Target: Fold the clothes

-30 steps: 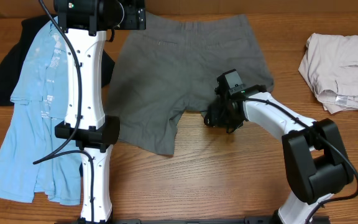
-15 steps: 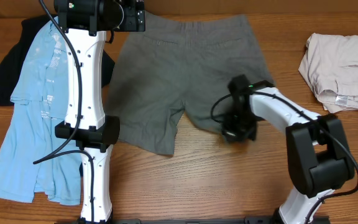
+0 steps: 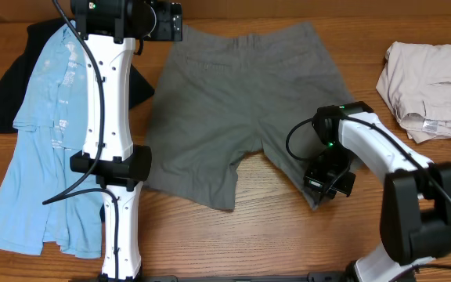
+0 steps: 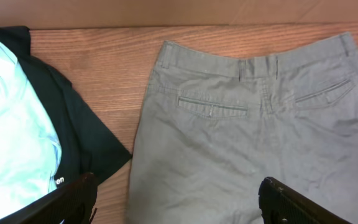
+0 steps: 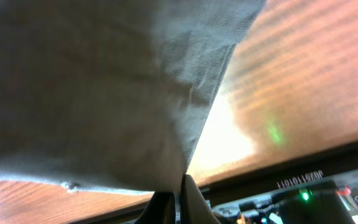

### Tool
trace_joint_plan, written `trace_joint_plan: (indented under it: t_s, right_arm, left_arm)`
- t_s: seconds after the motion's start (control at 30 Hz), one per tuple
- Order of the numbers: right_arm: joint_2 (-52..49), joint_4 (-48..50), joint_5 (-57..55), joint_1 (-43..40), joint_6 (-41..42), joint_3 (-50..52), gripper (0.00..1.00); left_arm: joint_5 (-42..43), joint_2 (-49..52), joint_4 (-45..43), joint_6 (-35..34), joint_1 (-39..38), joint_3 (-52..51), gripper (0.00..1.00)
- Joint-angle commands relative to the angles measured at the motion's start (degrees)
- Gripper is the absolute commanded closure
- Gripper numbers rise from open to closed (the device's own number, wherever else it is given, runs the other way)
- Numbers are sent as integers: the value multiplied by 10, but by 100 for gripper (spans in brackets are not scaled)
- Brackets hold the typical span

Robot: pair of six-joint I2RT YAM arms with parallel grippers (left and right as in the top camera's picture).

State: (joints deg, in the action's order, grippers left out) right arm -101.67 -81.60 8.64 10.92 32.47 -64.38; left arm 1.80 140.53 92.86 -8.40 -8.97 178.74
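Right hand [image 3: 323, 182] dragged rightward, pinching shorts [image 3: 233, 102] leg hem, left hand [image 4: 179, 202] spread above them

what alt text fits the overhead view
The right gripper is shut on one leg of grey shorts spread flat on the table; the left gripper hangs near their waistband. A blue shirt on a black shirt lies left, a beige garment right.

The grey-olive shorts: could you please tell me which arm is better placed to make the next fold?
Right: the right gripper is shut on the shorts' leg hem; the left gripper hangs open above the waistband, holding nothing.
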Motion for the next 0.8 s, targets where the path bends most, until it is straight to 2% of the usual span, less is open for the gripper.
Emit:
trace_joint_plan:
  t_s: [0.0, 0.07, 0.3, 0.33, 0.37, 0.4, 0.5, 0.63, 0.77]
  right_arm:
    - [58, -12, 9, -1, 21, 2, 96]
    - [84, -18, 11, -1, 24, 2, 95]
    - [175, -40, 10, -1, 12, 2, 74]
    - [185, -39, 10, -1, 3, 1, 61]
    - [195, -33, 7, -1, -4, 1, 53]
    - [204, -12, 9, -1, -22, 1, 36]
    - [203, 81, 10, 0, -49, 2, 17]
    - [177, 209, 19, 4, -77, 2, 11]
    - [123, 292, 19, 10, -90, 2, 6]
  left_arm:
    - [-8, 17, -1, 23, -1, -12, 14]
    - [-8, 17, -3, 28, -1, -16, 14]
    - [-8, 17, -13, 38, -1, -24, 14]
    - [-8, 17, -14, 38, -1, -24, 14]
    - [-8, 17, -14, 38, -1, -24, 14]
    - [-8, 17, -16, 38, -1, -24, 14]
    - [-8, 17, -21, 38, -1, -24, 13]
    - [-7, 17, -21, 37, -1, -24, 11]
    - [-8, 17, -12, 38, 0, -24, 10]
